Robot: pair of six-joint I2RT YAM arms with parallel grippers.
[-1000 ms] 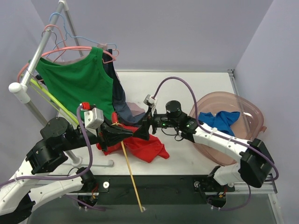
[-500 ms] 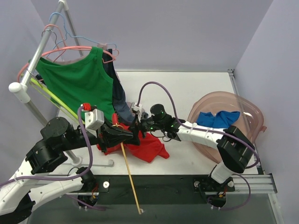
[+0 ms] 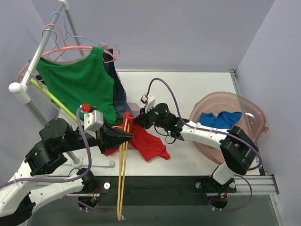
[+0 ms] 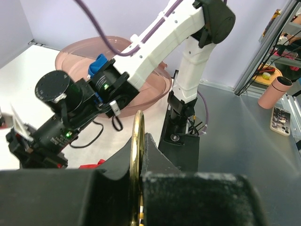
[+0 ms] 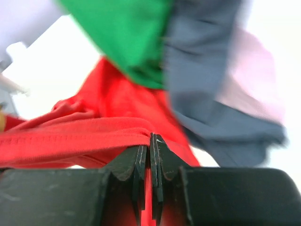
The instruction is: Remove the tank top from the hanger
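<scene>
The red tank top (image 3: 149,147) lay crumpled on the white table (image 3: 202,89) between the two arms, with one end bunched just beyond the left gripper (image 3: 121,135). That gripper was clamped on a thin yellow hanger (image 3: 122,165). In the left wrist view the hanger's curved bar ran between its fingers, and from above its length pointed toward the near table edge. The right gripper (image 5: 151,141) was pinched closed on a stitched red hem of the tank top.

The job looked about midway — both grips were in place, but the cloth appeared gathered at the hanger, so drawing the two apart was probably left to do.

The top was a soft, matte knit in loose creases; the hanger was slim, glossy and rigid. Behind, a green top (image 3: 77,82) and a grey garment (image 3: 120,101) hung on a metal rack (image 3: 35,61). A translucent pink basin (image 3: 251,110) held a blue cloth (image 3: 218,120).
</scene>
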